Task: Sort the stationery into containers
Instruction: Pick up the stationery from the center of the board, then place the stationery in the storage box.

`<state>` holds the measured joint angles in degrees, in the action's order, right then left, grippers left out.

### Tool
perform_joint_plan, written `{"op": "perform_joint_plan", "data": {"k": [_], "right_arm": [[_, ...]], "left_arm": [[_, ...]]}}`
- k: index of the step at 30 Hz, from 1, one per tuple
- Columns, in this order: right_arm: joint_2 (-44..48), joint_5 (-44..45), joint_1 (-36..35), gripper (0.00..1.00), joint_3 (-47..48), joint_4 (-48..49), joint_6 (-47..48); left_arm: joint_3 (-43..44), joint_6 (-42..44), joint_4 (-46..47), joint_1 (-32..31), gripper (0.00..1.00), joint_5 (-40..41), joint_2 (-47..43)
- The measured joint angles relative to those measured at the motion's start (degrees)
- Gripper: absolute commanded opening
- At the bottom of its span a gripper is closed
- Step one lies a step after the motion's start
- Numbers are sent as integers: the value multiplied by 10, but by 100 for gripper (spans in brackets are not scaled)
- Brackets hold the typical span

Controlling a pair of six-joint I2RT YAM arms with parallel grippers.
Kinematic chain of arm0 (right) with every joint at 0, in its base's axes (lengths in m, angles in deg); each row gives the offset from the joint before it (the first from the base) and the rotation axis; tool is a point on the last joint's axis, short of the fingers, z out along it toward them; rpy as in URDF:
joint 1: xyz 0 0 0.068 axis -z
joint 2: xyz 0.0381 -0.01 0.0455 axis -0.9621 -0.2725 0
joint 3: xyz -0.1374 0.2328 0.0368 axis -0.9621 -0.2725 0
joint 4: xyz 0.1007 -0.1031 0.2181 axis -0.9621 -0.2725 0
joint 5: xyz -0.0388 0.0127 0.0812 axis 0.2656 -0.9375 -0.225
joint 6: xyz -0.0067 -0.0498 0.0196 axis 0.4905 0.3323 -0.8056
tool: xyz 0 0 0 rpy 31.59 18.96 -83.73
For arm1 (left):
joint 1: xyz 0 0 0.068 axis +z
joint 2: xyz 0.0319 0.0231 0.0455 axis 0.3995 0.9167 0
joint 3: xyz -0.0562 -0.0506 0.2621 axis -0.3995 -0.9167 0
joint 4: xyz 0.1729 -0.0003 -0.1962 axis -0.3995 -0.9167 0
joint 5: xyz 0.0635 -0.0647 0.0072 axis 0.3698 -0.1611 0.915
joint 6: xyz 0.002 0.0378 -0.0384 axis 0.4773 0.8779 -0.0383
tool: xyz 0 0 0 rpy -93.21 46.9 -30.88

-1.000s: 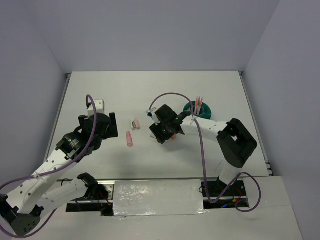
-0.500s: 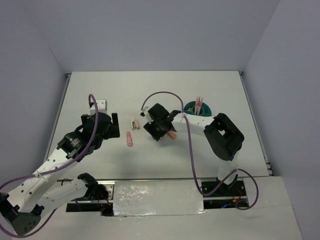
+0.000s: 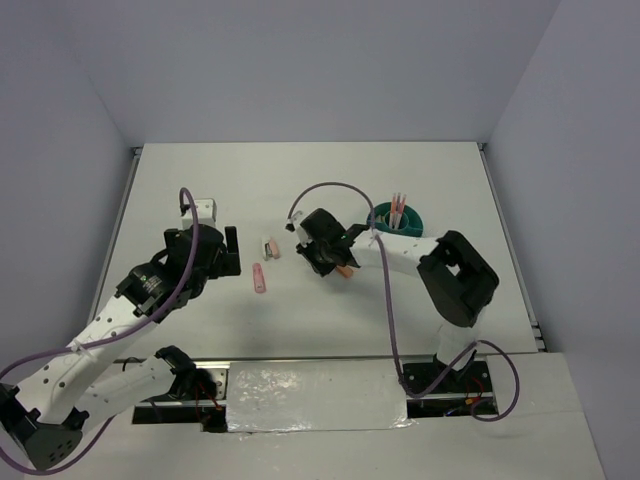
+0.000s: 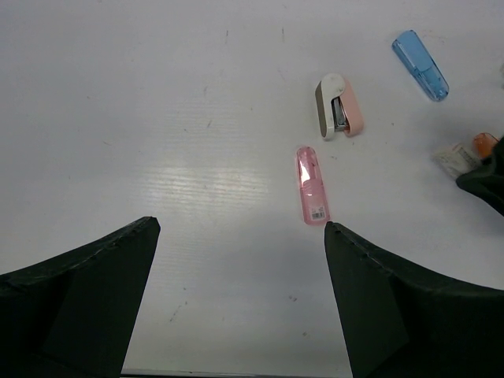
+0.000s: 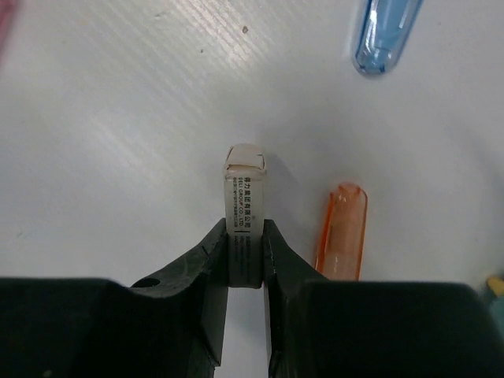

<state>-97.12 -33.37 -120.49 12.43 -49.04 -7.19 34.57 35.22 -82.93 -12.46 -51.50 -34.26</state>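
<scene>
My right gripper [image 5: 246, 244] is shut on a small white-grey block [image 5: 244, 206] with printed text, held just above the table. An orange oblong piece [image 5: 342, 230] lies right beside it, a blue oblong piece [image 5: 386, 31] farther off. In the top view the right gripper [image 3: 322, 245] is left of the teal organiser cup [image 3: 397, 219], which holds orange-red pens [image 3: 398, 208]. My left gripper [image 4: 240, 236] is open and empty, short of a pink oblong piece [image 4: 312, 184] and a pink-white stapler [image 4: 339, 105]. The blue piece [image 4: 420, 53] also shows there.
A white block [image 3: 203, 209] sits on the left gripper. The pink piece [image 3: 259, 278] and the stapler [image 3: 269, 247] lie between the two arms. The right arm's elbow [image 3: 458, 275] stands near the cup.
My right gripper has swung a little toward the cup and now grips the white-grey block. My left gripper has stayed where it was.
</scene>
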Motion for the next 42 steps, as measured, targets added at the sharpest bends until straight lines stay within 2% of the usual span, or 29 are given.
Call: {"op": "perform_joint_plan", "data": {"k": [5, 10, 16, 25, 32, 42], "right_arm": [[139, -13, 32, 0, -49, -2, -43], [285, -3, 181, 0, -52, -31, -86], [368, -4, 327, 0, -52, -101, -90], [363, -138, 513, 5, -84, -59, -103], [286, -224, 527, 6, -84, -22, -103], [239, -263, 527, 16, -89, 6, -101]], "left_arm": [[0, 1, 0, 0, 100, -3, 4], [0, 3, 2, 0, 99, -8, 4], [0, 14, 4, 0, 99, -13, 3], [0, 17, 7, 0, 99, -15, -1], [0, 29, 16, 0, 99, -23, -1], [0, 30, 17, 0, 99, -29, -1]]}}
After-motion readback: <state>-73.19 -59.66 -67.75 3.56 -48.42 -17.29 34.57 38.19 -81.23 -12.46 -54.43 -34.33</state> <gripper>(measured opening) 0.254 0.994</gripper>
